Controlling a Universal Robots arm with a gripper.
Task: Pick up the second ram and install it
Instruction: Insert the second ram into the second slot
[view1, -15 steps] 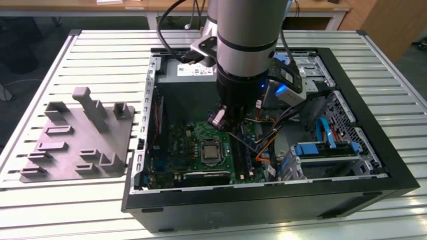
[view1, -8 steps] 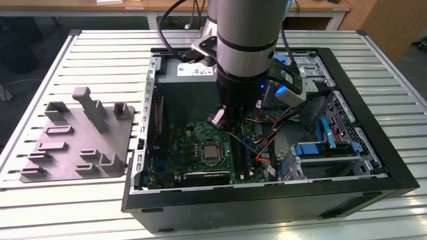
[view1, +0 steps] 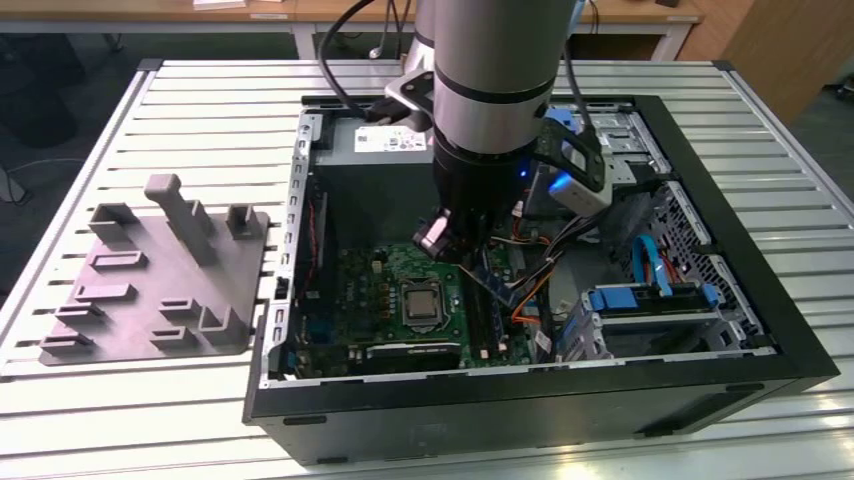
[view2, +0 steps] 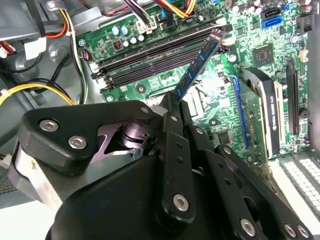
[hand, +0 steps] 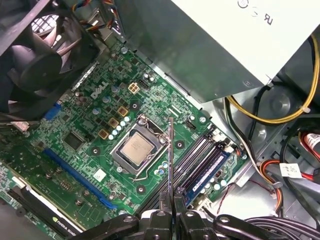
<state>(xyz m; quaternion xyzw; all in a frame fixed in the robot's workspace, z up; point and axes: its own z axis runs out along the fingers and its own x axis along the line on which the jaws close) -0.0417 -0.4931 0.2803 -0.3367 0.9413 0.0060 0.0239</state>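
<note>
My gripper hangs inside the open computer case, over the green motherboard. It is shut on the second ram, a narrow dark blue strip that sticks out from between the fingers. In the first wrist view the second ram shows edge-on, upright above the gripper, between the processor socket and the memory slots. Another blue memory strip sits in the outer slot. In the second wrist view the strip's far end hovers just above the long dark slots.
A grey fixture plate stands on the slatted table at the exterior view's left. The grey power-supply box, a black fan and bundles of coloured cables crowd the case. A drive bay sits at the exterior view's right.
</note>
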